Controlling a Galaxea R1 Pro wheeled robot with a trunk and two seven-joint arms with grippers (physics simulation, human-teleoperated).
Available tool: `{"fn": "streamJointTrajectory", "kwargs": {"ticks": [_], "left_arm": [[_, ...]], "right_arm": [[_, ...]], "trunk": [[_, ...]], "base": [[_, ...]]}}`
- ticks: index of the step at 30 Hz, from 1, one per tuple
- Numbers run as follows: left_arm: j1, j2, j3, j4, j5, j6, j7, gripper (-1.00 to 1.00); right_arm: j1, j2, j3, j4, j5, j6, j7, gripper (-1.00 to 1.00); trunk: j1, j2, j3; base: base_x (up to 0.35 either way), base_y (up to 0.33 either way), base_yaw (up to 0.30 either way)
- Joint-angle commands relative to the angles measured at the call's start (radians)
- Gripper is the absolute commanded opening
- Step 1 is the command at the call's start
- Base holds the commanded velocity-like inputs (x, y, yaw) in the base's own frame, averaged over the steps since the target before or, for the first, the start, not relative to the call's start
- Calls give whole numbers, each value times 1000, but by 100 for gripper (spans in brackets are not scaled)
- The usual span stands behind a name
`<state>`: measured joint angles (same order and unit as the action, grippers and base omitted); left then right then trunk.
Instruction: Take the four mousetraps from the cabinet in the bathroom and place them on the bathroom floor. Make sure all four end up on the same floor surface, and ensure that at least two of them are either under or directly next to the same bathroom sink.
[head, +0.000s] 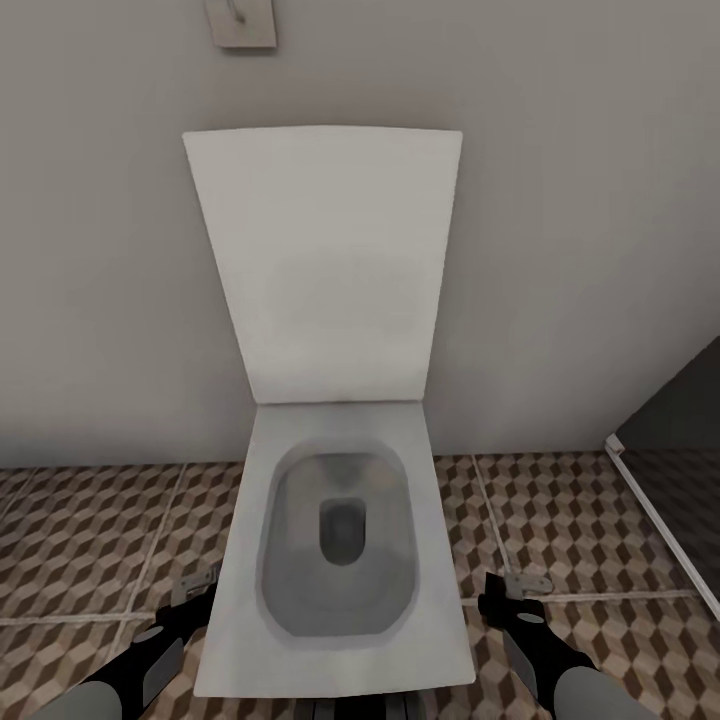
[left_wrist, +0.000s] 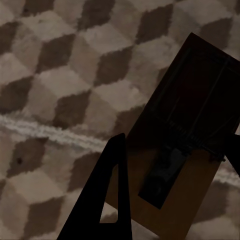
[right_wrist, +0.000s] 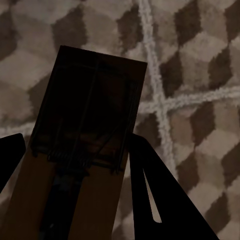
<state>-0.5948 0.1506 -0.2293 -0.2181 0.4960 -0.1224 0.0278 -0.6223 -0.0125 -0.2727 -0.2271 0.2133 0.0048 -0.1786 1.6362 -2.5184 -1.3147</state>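
Between each hand's (left_wrist: 172, 192) (right_wrist: 75, 185) pinching fingers — a flat brown wooden mousetrap (left_wrist: 187, 135) (right_wrist: 80, 150); dark wire parts; cube-patterned bathroom floor (head: 90, 540) below

I see two mousetraps, each a flat brown wooden slab with grey wire parts. One (head: 196, 585) sits between the left gripper's (head: 190, 600) fingers, the other (head: 527, 582) between the right gripper's (head: 500, 600). Both hang above the cube-patterned floor (head: 80, 540), either side of me, near.

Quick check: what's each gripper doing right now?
Left gripper: closed on a mousetrap.
Right gripper: closed on another mousetrap.
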Motion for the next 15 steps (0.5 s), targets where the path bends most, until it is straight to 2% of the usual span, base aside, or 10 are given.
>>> {"fn": "streamJointTrajectory", "kwargs": {"ticks": [1, 15], "left_arm": [[0, 0, -8, 0, 7, -3, 3, -100], [0, 1, -8, 0, 9, -3, 3, -100]], "right_arm": [[-1, 0, -7, 0, 9, 0, 0, -100], [-1, 0, -2, 0, 9, 0, 5, -100]], "trunk": [[0, 0, -1], [0, 0, -21]], "base": [[0, 0, 26], [0, 0, 80]]}}
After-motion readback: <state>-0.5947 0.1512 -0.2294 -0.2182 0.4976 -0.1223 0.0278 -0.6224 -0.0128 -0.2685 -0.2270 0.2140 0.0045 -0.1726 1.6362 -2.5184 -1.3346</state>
